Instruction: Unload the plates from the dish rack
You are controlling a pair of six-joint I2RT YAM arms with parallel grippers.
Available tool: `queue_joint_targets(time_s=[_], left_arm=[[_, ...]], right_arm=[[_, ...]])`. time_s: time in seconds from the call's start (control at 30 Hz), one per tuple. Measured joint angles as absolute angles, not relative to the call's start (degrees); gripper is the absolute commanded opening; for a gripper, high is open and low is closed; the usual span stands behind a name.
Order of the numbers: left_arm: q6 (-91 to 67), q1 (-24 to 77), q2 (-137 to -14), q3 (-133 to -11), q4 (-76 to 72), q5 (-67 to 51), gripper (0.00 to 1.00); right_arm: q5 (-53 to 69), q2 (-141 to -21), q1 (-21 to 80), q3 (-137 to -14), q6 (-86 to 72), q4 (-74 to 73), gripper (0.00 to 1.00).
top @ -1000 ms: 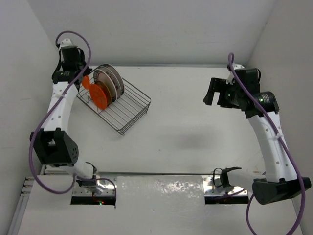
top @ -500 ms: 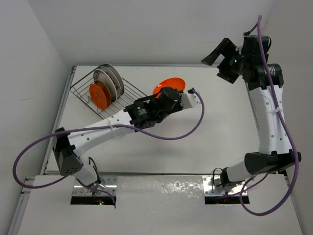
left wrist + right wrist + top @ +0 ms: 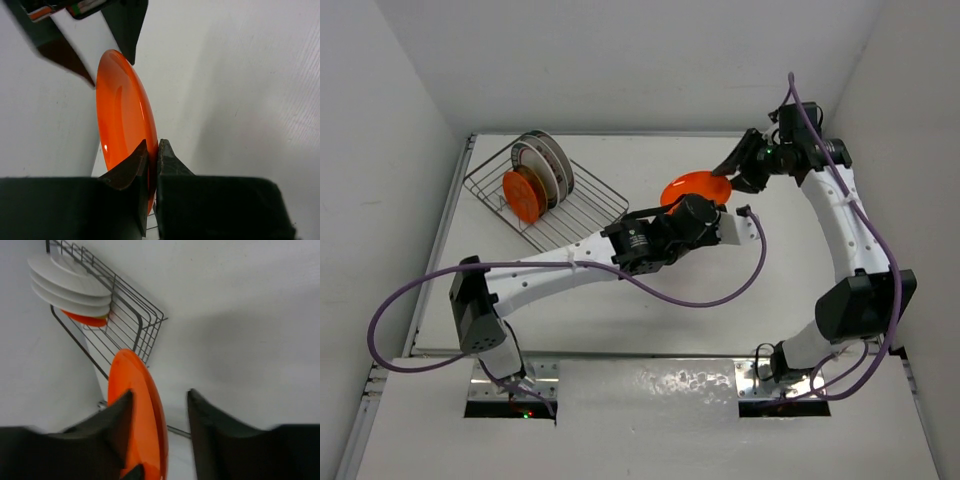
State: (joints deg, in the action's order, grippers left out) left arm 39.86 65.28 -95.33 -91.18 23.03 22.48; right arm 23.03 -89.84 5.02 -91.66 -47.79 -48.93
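A small plain orange plate (image 3: 692, 186) hangs on edge above the middle of the table. My left gripper (image 3: 152, 145) is shut on its near rim (image 3: 122, 115), one finger on each face. My right gripper (image 3: 728, 180) straddles the opposite rim (image 3: 135, 405). Its jaws stand apart: one finger lies against the plate and the other stays a gap away. The dish rack (image 3: 588, 215) sits at the back left. It holds another orange plate (image 3: 523, 193) and larger white plates with banded rims (image 3: 546, 163), also seen in the right wrist view (image 3: 70, 285).
White walls close in the table at the back and on both sides. The rack (image 3: 142, 322) lies behind the held plate in the right wrist view. The left arm stretches diagonally across the table from its base (image 3: 475, 315).
The left arm has carried the orange plate further right. The right gripper has come down from the back corner onto the plate's far rim, and its jaws have narrowed.
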Motion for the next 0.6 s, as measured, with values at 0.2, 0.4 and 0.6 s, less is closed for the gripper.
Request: queue_joint_targets(time_s=[0.2,0.4,0.6], left_arm=[[40.1,64.7,-95.9,-90.1,18.2,24.2,0.20],[35.2,62.4,-95.9,-87.9,12.2,25.0,1.00],[23.3,59.0,-94.9,-85.4,11.7,26.8,1.00]], right_arm=[[26.0,-89.5,3.9,-87.9,-48.1,-44.7,0.00],[28.7,-90.2,0.3,-81.4,-53.6,-38.6,0.00],[23.1,-92.6,-8.3,-76.6,-55.8,-26.0,0.00]])
